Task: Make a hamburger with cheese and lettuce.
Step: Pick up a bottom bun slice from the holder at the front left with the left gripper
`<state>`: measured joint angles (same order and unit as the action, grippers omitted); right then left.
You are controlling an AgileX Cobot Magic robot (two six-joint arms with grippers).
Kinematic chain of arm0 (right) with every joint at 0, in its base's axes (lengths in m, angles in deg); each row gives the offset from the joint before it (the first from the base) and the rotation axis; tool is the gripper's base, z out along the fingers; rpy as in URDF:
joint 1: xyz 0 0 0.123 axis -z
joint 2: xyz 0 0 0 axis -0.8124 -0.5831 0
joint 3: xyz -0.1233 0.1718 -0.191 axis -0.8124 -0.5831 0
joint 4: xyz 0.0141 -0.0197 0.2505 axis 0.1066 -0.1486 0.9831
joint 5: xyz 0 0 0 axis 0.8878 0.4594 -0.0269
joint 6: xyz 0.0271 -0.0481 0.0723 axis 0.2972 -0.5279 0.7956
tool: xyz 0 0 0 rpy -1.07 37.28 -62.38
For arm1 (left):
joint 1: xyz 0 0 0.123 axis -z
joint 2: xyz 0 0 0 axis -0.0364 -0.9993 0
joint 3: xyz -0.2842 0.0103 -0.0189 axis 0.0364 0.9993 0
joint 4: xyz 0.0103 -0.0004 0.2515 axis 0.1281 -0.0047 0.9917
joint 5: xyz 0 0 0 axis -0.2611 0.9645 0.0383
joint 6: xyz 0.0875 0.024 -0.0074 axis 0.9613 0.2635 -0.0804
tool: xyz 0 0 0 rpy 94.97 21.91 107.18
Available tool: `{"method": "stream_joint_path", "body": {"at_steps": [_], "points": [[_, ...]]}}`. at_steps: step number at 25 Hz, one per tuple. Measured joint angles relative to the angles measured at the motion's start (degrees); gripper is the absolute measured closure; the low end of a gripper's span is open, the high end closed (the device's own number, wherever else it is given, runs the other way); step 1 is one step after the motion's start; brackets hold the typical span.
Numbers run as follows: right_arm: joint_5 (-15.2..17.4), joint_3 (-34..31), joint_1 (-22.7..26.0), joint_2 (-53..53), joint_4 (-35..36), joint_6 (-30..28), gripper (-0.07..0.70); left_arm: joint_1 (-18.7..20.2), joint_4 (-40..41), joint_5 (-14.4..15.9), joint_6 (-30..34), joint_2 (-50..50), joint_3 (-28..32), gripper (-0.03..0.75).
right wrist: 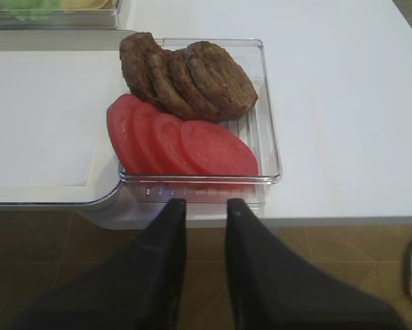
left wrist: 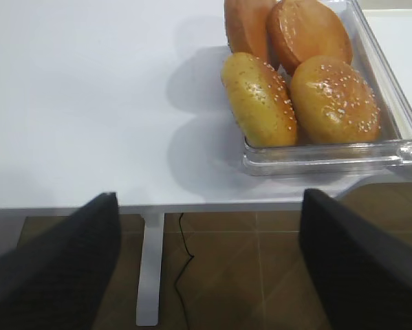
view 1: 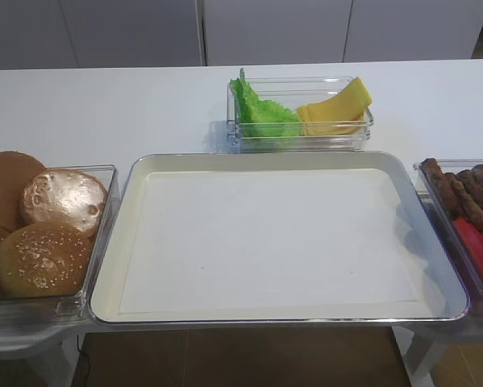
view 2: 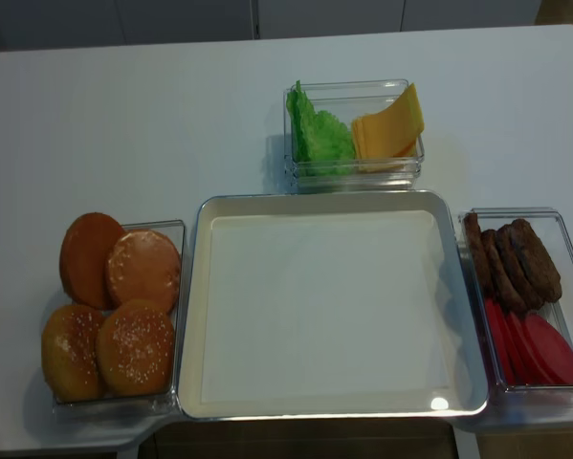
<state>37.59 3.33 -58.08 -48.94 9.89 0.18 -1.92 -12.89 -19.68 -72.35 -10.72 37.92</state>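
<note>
Neither arm shows in the two high views; each appears only in its own wrist camera, held back off the near edge of the white table [view 2: 123,115] and above the floor. The left gripper [left wrist: 209,265] has its two dark fingers [left wrist: 61,261] spread wide with nothing between them, pointing at the clear bun container [left wrist: 398,148] that lies ahead and to the right, well apart from the fingertips. In it lie two sesame-topped buns [left wrist: 333,100] at the near side and two smooth brown buns [left wrist: 309,31] behind them. The right gripper [right wrist: 206,213] holds its fingers [right wrist: 168,254] close together with a narrow gap and nothing gripped; just ahead of them sits a clear container [right wrist: 267,148] with overlapping tomato slices [right wrist: 181,141] nearer and dark patties [right wrist: 188,75] farther back. Between the two side containers lies a large metal tray [view 2: 195,287] with a pale bare floor. The lettuce [view 2: 317,134] and the cheese [view 2: 389,124] share a small clear box [view 2: 353,170] just beyond the tray's far edge, lettuce on the left, cheese leaning on the right, both far from either gripper. No flat cut bun half can be made out on the tray; among the buns in the left container I cannot tell which is one.
</note>
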Motion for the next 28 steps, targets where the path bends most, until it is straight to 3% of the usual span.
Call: {"method": "stream_joint_path", "body": {"at_steps": [19, 25, 28], "points": [[0.00, 0.00, 0.00, 0.00, 0.00, 0.00, 0.479, 0.00, -0.12, 0.00, 0.00, 0.00, 0.00, 0.116], [0.00, 0.00, 0.00, 0.00, 0.00, 0.00, 0.479, 0.00, -2.59, -0.65, 0.00, -1.03, -1.31, 0.156], [0.00, 0.00, 0.00, 0.00, 0.00, 0.00, 0.479, 0.00, -3.13, -2.97, 0.00, -7.62, -2.61, 0.164]]}}
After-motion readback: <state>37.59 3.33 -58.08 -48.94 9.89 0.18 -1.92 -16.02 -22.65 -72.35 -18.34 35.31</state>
